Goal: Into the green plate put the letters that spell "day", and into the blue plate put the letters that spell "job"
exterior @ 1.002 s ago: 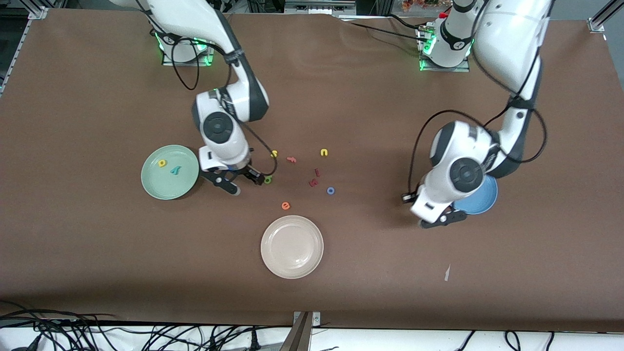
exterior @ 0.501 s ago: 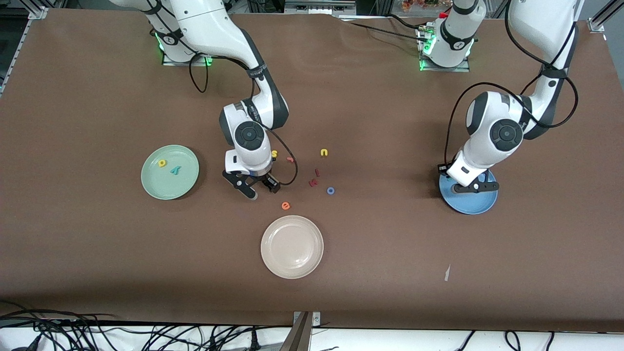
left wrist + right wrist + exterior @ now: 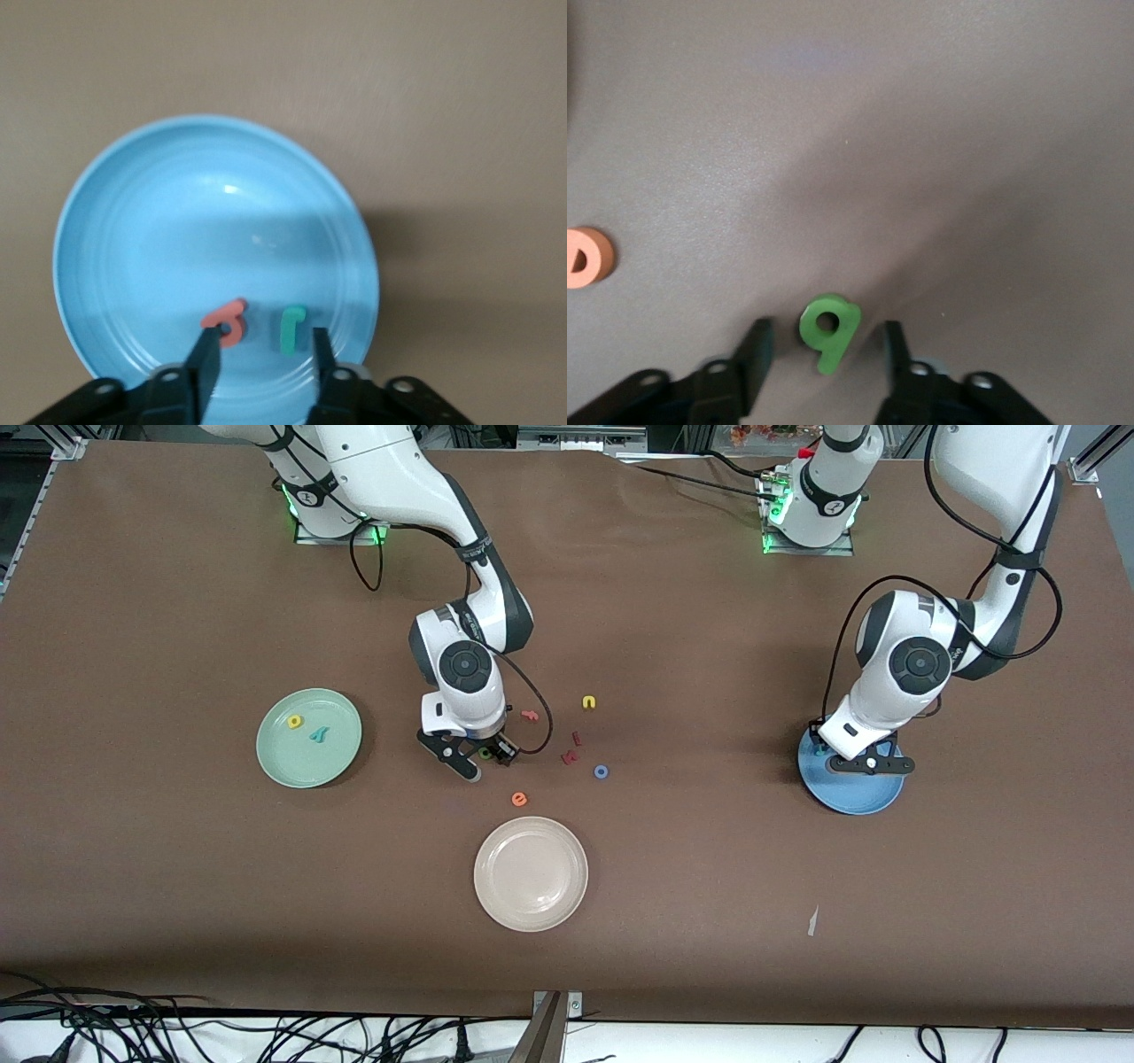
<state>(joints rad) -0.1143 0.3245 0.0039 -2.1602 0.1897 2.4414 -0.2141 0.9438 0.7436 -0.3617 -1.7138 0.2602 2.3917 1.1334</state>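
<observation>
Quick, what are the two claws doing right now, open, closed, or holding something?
Left gripper: open over the blue plate, holding nothing.
Right gripper: open, jaws either side of the green "d" on the table, not gripping it.

You see a wide brown table top (image 3: 691,921) filling nearly the whole front view, lit evenly with soft shadows. Aluminium framing (image 3: 71,447) marks its upper corners. Along the edge nearest the front camera runs a pale strip littered with black cables (image 3: 133,1027) — and a small metal bracket (image 3: 554,1036), perhaps a camera mount.
</observation>
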